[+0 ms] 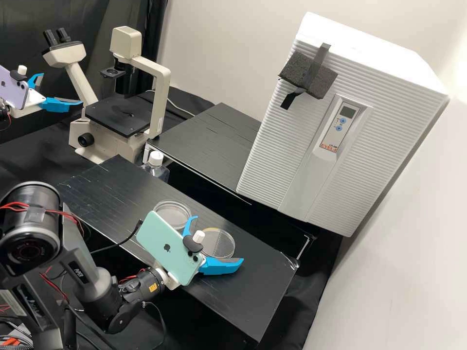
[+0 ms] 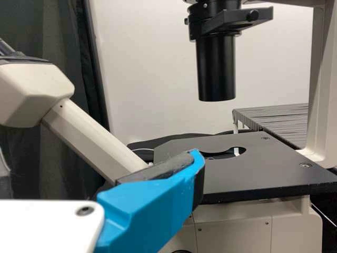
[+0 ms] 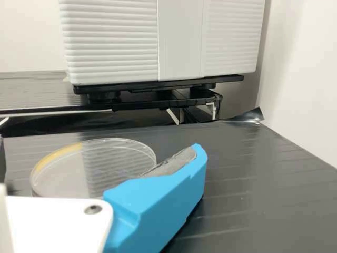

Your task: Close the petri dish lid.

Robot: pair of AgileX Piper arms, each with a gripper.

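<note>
Lettered arm [image 1: 79, 272], gripper [image 1: 219, 239] around dish [image 1: 224, 248]

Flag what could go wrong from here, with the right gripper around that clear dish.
The right gripper is open around the clear dish, which lies low on the black bench; closing might nudge it along rather than lift it. One blue finger sits between it and the second clear round piece, so a sideways move could knock that piece. A hard squeeze might also tilt the dish.
</note>
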